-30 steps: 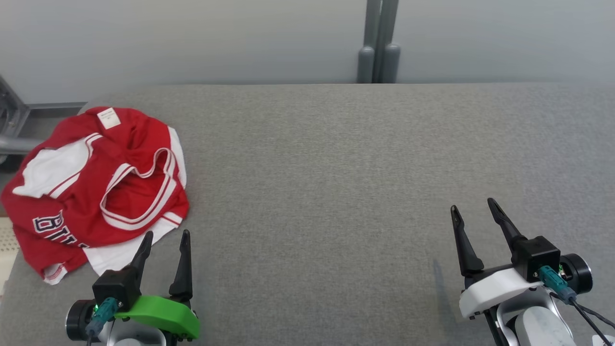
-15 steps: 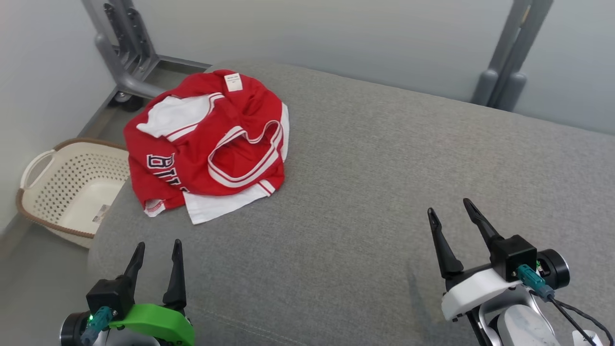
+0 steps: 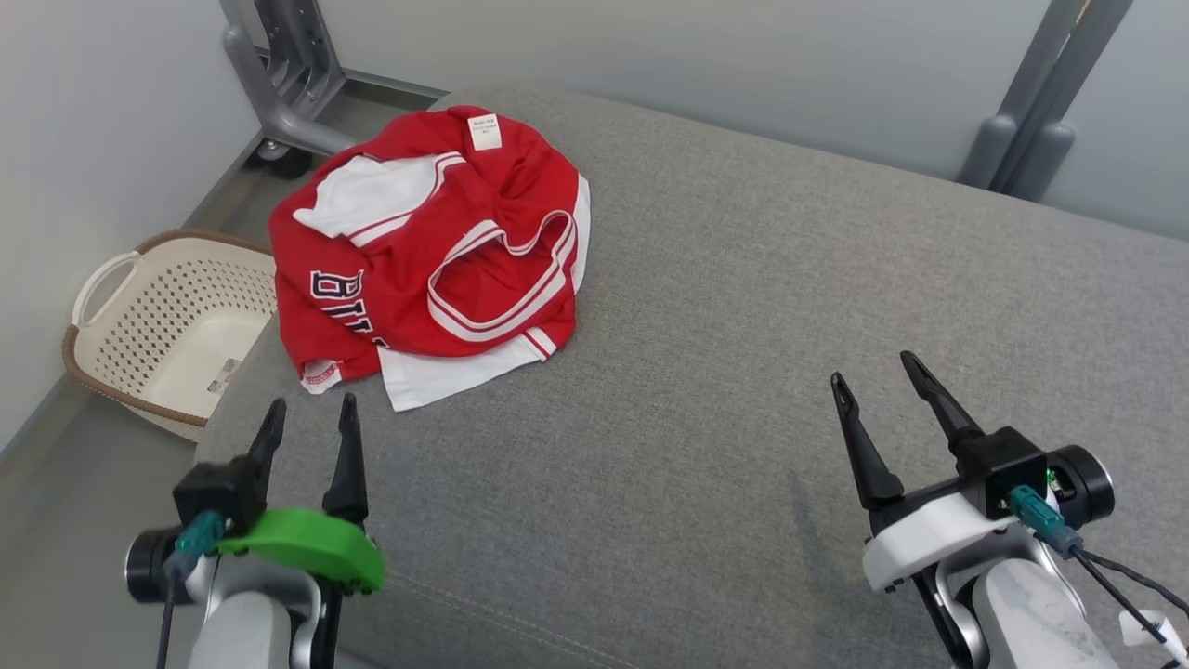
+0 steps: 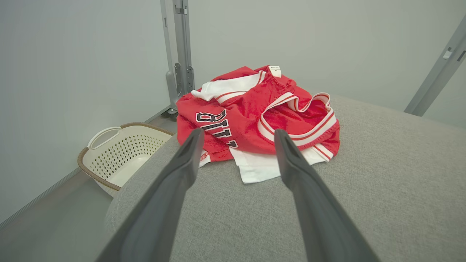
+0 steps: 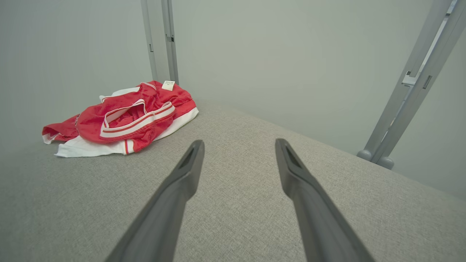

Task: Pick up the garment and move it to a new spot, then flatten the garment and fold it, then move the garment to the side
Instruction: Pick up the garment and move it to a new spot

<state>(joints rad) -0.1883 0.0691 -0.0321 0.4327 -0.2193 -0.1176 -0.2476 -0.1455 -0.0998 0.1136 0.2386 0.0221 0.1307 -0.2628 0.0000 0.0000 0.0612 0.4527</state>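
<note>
The garment (image 3: 437, 251) is seen crumpled at the far left corner of the padded surface (image 3: 743, 325). The left gripper (image 3: 311, 409), near it, and the right gripper (image 3: 873, 365), well apart, are spread and empty.

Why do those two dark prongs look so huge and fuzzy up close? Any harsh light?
Left wrist view: the wide lens swells the near dark fingers, soft toward the bottom edge; the crumpled red-and-white jersey is sharp. Right wrist view: same stretching. Head view: soft, even light, no glare, a faint shadow on the grey fabric surface beside the right gripper.
</note>
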